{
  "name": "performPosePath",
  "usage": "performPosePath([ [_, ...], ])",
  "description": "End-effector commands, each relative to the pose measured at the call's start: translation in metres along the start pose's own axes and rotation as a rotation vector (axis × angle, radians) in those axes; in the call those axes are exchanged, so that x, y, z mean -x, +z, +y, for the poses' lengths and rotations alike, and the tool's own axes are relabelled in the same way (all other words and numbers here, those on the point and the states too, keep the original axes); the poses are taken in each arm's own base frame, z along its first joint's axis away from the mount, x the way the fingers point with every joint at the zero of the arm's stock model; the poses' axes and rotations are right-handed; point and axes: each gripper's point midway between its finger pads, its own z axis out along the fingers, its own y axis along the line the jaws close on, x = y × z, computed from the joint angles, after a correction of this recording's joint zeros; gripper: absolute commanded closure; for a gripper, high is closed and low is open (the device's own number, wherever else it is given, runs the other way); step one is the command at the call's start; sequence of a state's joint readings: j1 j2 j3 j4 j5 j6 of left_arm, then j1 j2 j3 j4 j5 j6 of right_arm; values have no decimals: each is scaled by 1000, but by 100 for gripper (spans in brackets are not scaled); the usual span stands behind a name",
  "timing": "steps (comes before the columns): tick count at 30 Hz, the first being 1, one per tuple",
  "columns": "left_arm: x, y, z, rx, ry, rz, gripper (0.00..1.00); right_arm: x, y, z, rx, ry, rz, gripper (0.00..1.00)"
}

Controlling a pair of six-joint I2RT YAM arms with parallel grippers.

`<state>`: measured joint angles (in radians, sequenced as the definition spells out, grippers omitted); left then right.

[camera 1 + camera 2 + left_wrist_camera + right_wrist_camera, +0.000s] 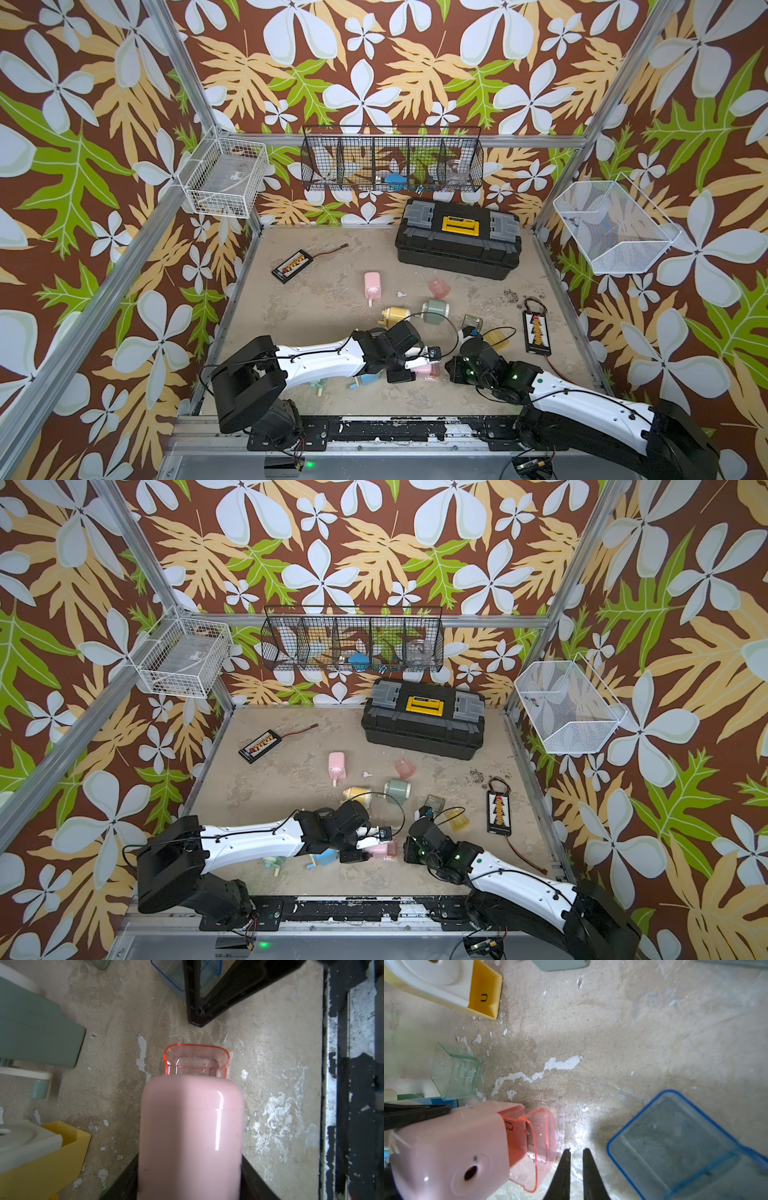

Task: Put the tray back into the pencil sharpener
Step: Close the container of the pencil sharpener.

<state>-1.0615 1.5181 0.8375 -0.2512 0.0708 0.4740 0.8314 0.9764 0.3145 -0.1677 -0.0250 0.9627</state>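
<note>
**Beige tabletop, front edge: an insertion half done**

Floral wallpaper rings the worn surface. Near the middle of its front edge, the left gripper pinches the pink pencil sharpener, with fingers pressed against two opposite sides. The clear red tray sits in the sharpener's open end, seemingly about half in, and the rest sticks out. The right gripper hangs just beside the tray's protruding end. Its jaws are nearly pressed together and nothing is between them. A blue tray lies close on the gripper's other side. A green tray and a yellow sharpener lie near the pink one.
</note>
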Motion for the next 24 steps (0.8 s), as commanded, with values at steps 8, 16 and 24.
performPosePath([
  [8,-12,3,-7,-28,0,43,63,-1,7,46,212,-44,46,87],
  [16,-13,5,-8,-33,-7,42,63,-7,12,53,261,-45,77,87],
  [24,-12,5,-7,-29,-10,37,64,-9,13,55,279,-34,83,87],
])
